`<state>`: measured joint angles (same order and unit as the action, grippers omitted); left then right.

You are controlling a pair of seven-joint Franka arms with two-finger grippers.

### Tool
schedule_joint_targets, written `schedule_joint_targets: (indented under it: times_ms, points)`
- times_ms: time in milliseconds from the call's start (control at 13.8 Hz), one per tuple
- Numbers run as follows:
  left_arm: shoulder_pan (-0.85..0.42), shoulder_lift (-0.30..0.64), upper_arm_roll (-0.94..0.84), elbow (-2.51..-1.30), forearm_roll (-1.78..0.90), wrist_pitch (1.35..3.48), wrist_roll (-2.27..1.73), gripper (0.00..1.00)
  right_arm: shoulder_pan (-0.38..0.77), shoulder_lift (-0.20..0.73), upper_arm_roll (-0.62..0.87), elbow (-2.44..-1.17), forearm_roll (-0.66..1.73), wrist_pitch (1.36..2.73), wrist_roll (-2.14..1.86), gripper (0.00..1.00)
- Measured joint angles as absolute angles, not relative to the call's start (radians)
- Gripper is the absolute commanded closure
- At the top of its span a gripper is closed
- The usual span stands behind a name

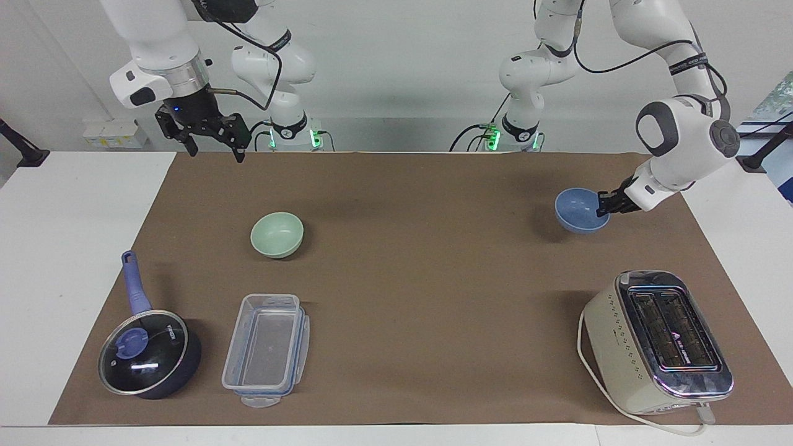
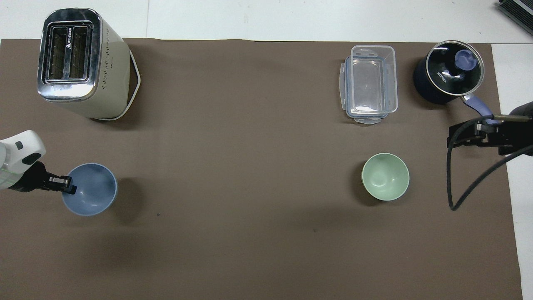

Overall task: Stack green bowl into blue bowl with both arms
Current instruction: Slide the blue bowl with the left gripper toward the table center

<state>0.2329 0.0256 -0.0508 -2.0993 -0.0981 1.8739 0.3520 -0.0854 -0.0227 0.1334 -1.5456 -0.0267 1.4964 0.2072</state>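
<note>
My left gripper (image 1: pixel 602 205) is pinched on the rim of the blue bowl (image 1: pixel 579 210), lifted off the mat to carry it over. The green bowl (image 1: pixel 277 234) sits at 3 o'clock, well apart. My right gripper (image 1: pixel 213 144) waits spread. The toaster (image 1: pixel 657 339), container (image 1: pixel 266 349) and pot (image 1: pixel 148 359) are not in the path.

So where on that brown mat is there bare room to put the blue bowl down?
The widest bare stretch is the mat's middle, between the green bowl and the blue bowl, which the left pincer holds lifted. The strip between the clear box and the toaster is bare too. It is crowded where the pot sits beside the box.
</note>
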Motion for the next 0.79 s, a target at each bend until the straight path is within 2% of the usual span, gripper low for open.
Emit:
schedule_joint_targets:
  times_ms: [289, 578, 794]
  points:
    - [0.233, 0.026, -0.064, -2.03, -0.099, 1.799, 0.33, 1.0, -0.086, -0.023, 0.132, -1.546, -0.027, 1.496, 0.207, 0.0]
    - [0.226, 0.026, -0.077, -2.029, -0.1, 1.793, 0.309, 1.0, -0.086, -0.023, 0.132, -1.546, -0.027, 1.496, 0.207, 0.0]
    - [0.173, 0.027, -0.083, -2.03, -0.104, 1.791, 0.244, 1.0, -0.086, -0.023, 0.132, -1.546, -0.027, 1.496, 0.207, 0.0]
